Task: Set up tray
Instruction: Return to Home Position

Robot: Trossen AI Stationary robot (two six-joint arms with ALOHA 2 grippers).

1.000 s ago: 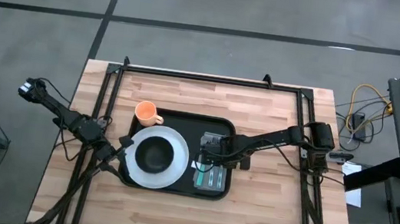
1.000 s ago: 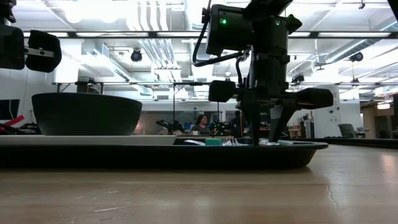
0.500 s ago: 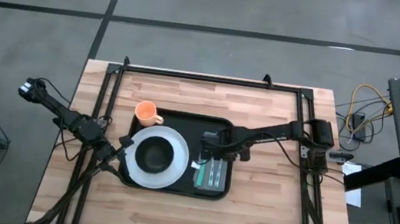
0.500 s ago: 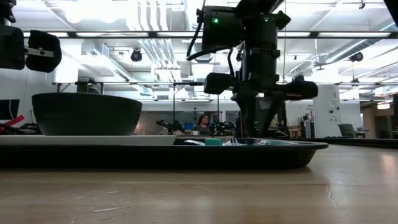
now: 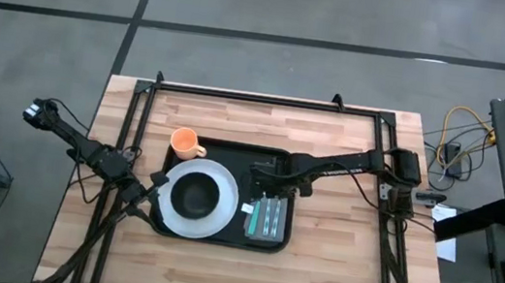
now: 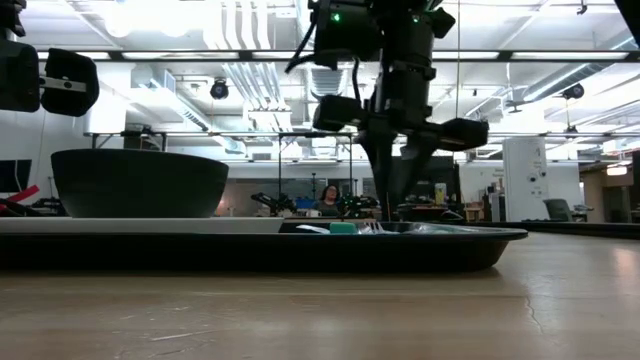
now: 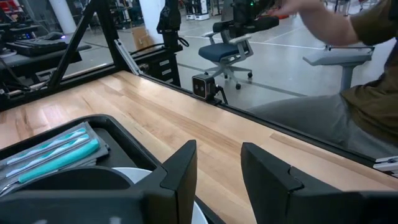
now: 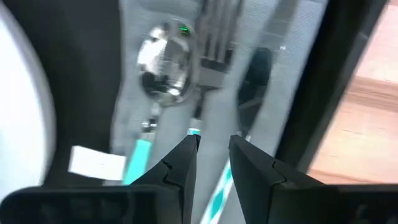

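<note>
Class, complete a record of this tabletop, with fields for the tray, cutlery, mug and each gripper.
Tray: black; holds a white plate with a black bowl, grey napkin beside it.
Cutlery: spoon, fork, knife side by side on the napkin.
Mug: orange, at the tray's far left corner.
Left gripper: open, empty, by the plate's edge.
Right gripper: open, empty, over the tray near the cutlery.

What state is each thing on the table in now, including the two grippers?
Tray: flat on the table.
Plate: on the tray.
Bowl: upright on the plate.
Mug: upright by the tray's corner.
Napkin: flat on the tray.
Spoon: lying on the napkin.
Fork: lying beside the spoon.
Knife: lying beside the fork.
Right gripper: open, empty, above the napkin.
Left gripper: open, empty, at the plate's edge.
</note>
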